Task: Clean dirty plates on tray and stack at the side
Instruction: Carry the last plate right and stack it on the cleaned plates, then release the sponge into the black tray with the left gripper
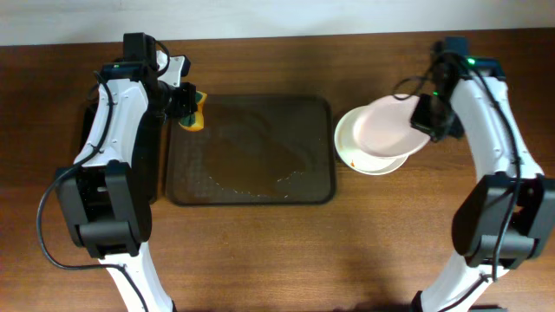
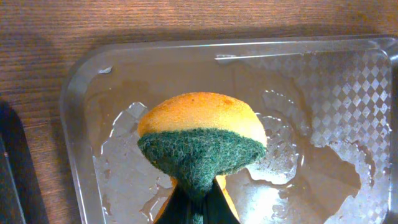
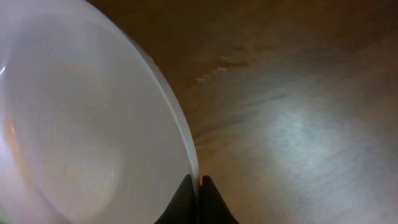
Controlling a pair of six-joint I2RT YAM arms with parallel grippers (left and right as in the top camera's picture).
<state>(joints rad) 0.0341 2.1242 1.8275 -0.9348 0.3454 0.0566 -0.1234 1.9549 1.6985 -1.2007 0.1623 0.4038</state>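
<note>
A white plate point(image 1: 388, 124) is gripped by its rim, slightly tilted, in the right gripper point(image 1: 427, 121), whose jaws are closed tight on it; it is held just above the other plates point(image 1: 368, 163), which are stacked on the tabletop point(image 1: 347, 251) just beside the tray's right edge; the tray point(image 1: 260, 189) is seen wet, at the middle of the tabletop; over its far left corner a yellow sponge point(image 1: 194, 113) with a green scouring face is pinched in the clamped left gripper point(image 1: 184, 104).
</note>
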